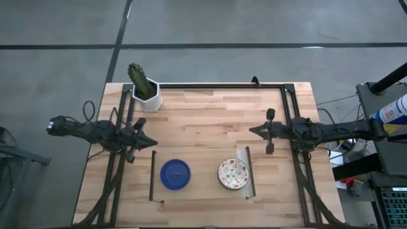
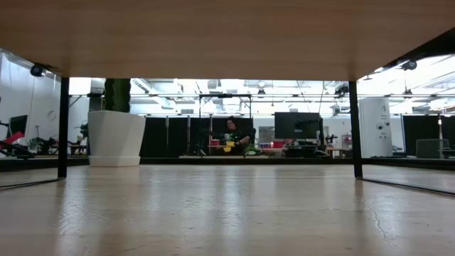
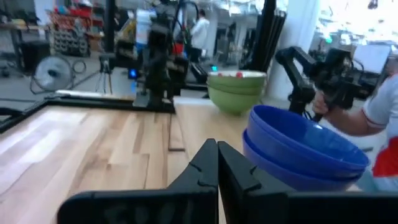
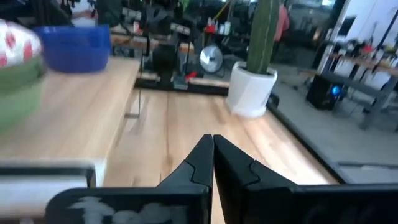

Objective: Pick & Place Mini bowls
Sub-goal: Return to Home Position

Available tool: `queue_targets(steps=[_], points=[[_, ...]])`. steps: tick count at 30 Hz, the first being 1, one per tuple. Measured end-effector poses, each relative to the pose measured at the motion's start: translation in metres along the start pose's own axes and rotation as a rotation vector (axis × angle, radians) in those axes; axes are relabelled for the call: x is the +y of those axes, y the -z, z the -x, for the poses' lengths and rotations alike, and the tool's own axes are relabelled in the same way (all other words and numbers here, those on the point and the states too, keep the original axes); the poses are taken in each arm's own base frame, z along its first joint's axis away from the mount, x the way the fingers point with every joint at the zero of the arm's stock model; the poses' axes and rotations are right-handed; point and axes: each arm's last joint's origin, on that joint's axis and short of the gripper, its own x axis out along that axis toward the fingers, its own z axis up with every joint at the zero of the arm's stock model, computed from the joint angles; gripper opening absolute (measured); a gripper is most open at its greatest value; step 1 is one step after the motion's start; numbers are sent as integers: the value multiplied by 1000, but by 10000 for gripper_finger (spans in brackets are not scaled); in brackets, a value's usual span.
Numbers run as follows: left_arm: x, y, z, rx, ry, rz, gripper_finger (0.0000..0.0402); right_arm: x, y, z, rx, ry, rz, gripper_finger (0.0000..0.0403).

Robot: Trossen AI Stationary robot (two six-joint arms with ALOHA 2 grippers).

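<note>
High view: left claw (image 1: 152, 142) and right claw (image 1: 250, 130) face each other over the bench (image 1: 210, 121), both pinched fully shut; we see nothing held. Stacked blue bowls (image 1: 175, 173) sit near the left claw's tip, speckled bowls (image 1: 233, 173) near the right's.

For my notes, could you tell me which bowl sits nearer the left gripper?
The blue bowl, nearest the left gripper; the speckled white bowl lies farther right.
</note>
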Motion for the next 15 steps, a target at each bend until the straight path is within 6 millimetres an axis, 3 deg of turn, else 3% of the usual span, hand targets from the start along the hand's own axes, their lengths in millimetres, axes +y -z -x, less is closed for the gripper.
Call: queue_targets(steps=[5, 15], points=[[3, 15, 6, -41, -13, -16, 0, 2, 17, 1, 39, -6, -1, 8], [7, 46, 6, -45, -12, -6, 0, 6, 38, 5, -86, -89, -7, 9]])
